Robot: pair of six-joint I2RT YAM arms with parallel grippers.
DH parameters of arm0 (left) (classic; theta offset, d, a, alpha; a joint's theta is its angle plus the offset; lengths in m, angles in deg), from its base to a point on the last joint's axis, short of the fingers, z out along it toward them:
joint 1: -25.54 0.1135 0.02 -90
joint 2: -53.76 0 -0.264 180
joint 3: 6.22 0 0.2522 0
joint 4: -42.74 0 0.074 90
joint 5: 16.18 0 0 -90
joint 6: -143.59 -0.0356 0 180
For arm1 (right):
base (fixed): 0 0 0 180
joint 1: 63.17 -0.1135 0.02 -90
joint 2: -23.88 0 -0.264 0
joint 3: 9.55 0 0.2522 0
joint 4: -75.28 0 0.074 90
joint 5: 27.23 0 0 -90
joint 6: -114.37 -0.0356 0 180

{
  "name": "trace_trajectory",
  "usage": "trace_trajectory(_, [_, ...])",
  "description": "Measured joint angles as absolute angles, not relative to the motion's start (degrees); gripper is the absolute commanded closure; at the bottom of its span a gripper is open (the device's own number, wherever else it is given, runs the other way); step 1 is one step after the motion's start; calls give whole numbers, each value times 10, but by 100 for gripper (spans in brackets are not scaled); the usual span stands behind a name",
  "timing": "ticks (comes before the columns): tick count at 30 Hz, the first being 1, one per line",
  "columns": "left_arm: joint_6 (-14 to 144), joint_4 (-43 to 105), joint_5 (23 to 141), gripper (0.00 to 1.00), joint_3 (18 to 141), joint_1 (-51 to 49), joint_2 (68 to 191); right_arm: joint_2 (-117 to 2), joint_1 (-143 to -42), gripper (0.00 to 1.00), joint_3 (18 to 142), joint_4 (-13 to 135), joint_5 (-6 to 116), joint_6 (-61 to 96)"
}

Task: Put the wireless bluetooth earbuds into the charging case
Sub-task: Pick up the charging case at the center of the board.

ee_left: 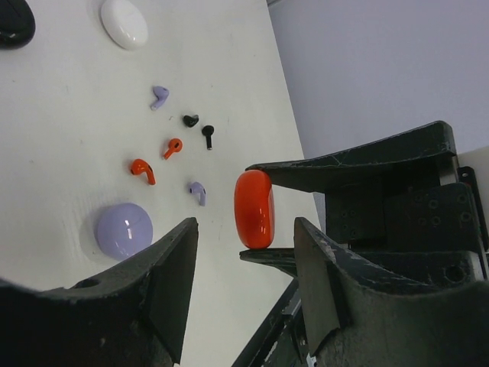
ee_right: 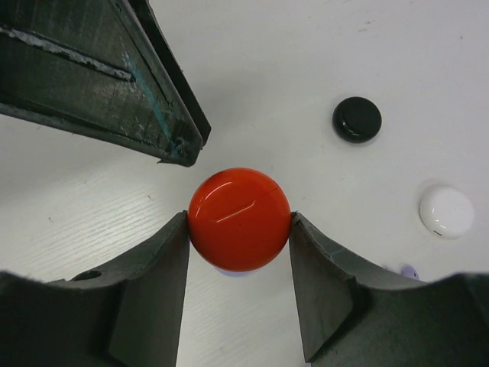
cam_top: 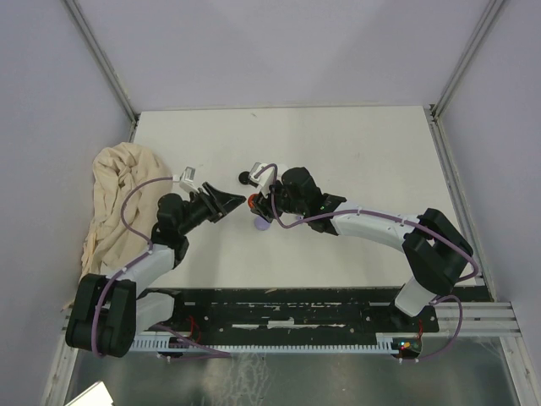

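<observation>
My right gripper [ee_right: 239, 223] is shut on the round red charging case [ee_right: 239, 219], holding it closed and on edge above the table. My left gripper [ee_left: 244, 226] is open and empty, its jaws standing just short of the red case [ee_left: 254, 209] without touching it. Earbuds lie loose on the table beyond: two red ones [ee_left: 173, 147] [ee_left: 142, 170], two black ones [ee_left: 190, 120] [ee_left: 208, 135] and two lilac ones [ee_left: 160, 96] [ee_left: 198, 191]. No white earbud shows. In the top view the two grippers nearly meet at the red case [cam_top: 253, 201].
A lilac case [ee_left: 124, 229] lies on the table below the red one. A white case [ee_right: 446, 211] and a black case [ee_right: 357, 119] lie farther back. A crumpled beige cloth [cam_top: 118, 190] covers the table's left edge.
</observation>
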State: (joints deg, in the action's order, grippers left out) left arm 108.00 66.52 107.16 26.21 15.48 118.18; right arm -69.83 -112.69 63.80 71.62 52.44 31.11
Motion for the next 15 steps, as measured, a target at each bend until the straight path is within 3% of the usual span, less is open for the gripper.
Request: trace_trajectory(15, [1080, 674, 1069, 47, 280, 112, 1226, -698, -1127, 81, 638, 713, 525, 311])
